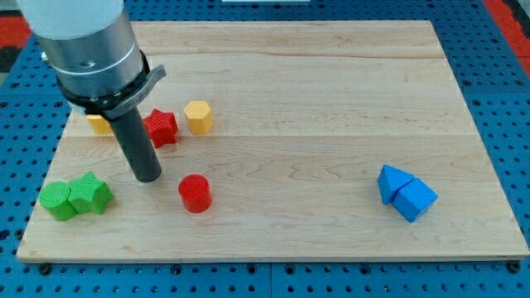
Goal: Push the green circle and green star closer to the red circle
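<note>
Green circle (56,201) touching green star (89,194), red circle (195,193) near, my tip (147,177) between, no pincer visible

**One raised view, angled down**

Looks down at a slant from beyond the board's (331,99) near edge, toward its far edge. Near enough to fill the frame with the whole board. Arm (87,50) cropped at the view's top left.

green circle (56,201), green star (89,193), red circle (195,193)
</note>
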Available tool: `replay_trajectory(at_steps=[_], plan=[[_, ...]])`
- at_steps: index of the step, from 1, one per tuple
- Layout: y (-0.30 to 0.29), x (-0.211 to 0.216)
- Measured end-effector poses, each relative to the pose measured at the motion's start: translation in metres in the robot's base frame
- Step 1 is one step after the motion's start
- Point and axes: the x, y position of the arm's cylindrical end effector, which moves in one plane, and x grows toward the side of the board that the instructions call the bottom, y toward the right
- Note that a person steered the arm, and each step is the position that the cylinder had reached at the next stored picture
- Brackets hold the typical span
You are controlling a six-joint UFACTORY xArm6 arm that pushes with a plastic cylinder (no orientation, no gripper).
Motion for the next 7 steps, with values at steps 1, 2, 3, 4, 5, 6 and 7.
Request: replay_trajectory(at_steps=[1,2,3,4,5,6,7], plan=[[0.008,0.001],[-0.002,-0.017],[-0.066,-0.045],[-0.131,-0.030],[-0.148,0.034],[-0.149,0.051],[-0.113,0.051]])
